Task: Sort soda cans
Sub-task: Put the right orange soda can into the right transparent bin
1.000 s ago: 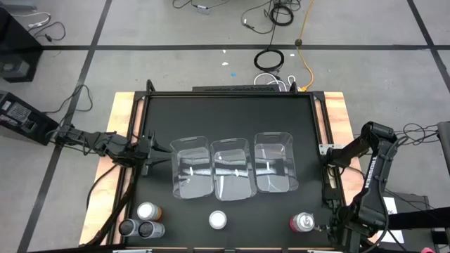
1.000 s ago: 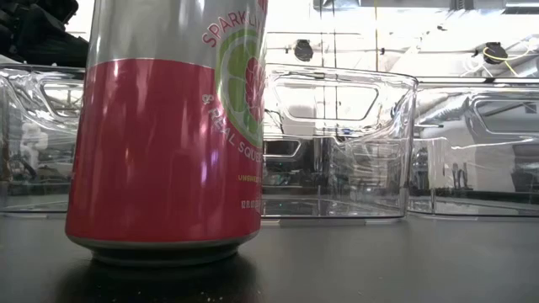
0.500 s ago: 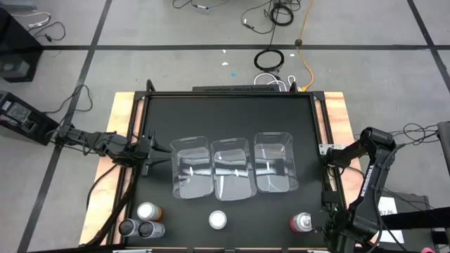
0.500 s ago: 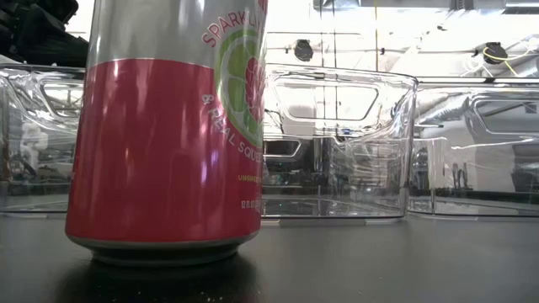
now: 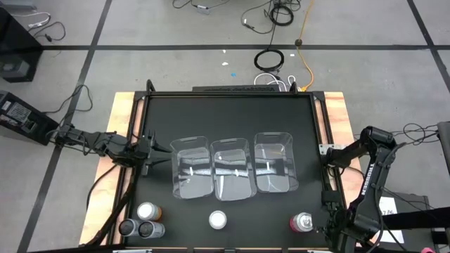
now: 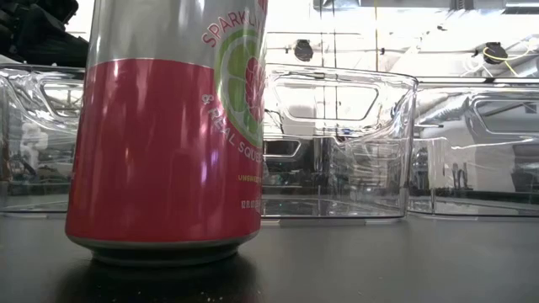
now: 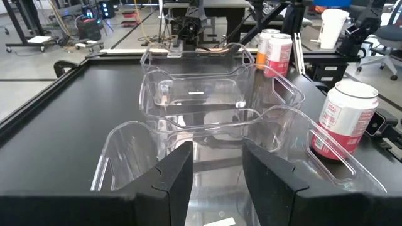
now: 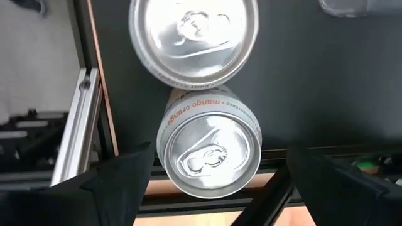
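Note:
Several soda cans stand upright along the table's near edge. An orange can point(image 5: 146, 210) and two grey cans point(image 5: 129, 227) point(image 5: 150, 229) are at the near left. A red-pink can point(image 5: 218, 220) point(image 6: 168, 135) is at the centre. Another red-pink can point(image 5: 302, 223) is at the near right, with a mango-orange can point(image 8: 210, 147) beside it. My right gripper point(image 8: 220, 150) hangs open above that orange can, a finger on either side and touching nothing. My left gripper point(image 7: 217, 157) waits open at the left edge, facing the bins.
Three clear plastic bins point(image 5: 233, 167) stand side by side in the middle of the black table, the left bin point(image 7: 188, 157) right in front of my left gripper. The table's raised rail point(image 8: 78, 119) runs close beside the right-hand cans. Cables lie on the floor beyond the far edge.
My right arm has shifted a little toward the table's near edge, settling over the cans at the near right corner. No can has moved.

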Robot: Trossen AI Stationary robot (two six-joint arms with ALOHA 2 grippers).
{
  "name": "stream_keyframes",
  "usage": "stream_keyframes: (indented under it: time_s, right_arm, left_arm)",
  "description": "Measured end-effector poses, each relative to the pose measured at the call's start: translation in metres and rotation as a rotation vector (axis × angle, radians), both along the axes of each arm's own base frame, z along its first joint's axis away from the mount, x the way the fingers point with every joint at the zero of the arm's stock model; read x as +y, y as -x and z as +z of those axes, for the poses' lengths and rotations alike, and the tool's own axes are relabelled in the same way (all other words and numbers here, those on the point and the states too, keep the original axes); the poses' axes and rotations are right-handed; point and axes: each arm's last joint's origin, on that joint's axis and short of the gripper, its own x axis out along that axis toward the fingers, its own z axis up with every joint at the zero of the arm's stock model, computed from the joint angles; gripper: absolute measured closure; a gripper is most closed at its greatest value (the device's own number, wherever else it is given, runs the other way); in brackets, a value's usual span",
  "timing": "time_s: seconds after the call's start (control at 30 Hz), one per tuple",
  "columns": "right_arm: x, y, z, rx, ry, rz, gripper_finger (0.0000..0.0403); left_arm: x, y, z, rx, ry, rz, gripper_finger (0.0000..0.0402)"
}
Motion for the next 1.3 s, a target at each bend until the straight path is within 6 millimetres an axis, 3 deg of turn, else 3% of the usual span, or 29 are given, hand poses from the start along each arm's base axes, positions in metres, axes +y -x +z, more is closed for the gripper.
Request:
stream_keyframes:
  time_s: [0.13, 0.37, 0.63, 0.83, 0.97, 1.3]
  right_arm:
    - [0.000, 0.001, 0.000, 0.045, -0.018, 0.060, 0.0046]
    - [-0.005, 0.005, 0.010, 0.011, -0.048, 0.006, 0.0046]
    - [-0.035, 0.031, 0.040, -0.119, -0.070, -0.082, 0.0046]
    - [-0.055, 0.046, 0.021, -0.138, -0.213, -0.109, 0.0046]
    - [-0.061, 0.047, 0.023, -0.186, -0.359, -0.201, 0.0046]
    - [-0.056, 0.045, 0.023, -0.200, -0.391, -0.200, 0.0046]
  left_arm:
    - [0.000, 0.000, 0.000, 0.000, 0.000, 0.000, 0.0253]
    - [0.001, 0.000, 0.000, -0.002, -0.006, 0.025, 0.0253]
    - [0.001, 0.000, 0.000, -0.004, -0.011, 0.049, 0.0253]
    - [0.001, 0.000, 0.000, -0.004, -0.011, 0.050, 0.0253]
    - [0.001, 0.000, 0.000, -0.004, -0.010, 0.049, 0.0253]
    - [0.001, 0.000, 0.000, -0.004, -0.011, 0.049, 0.0253]
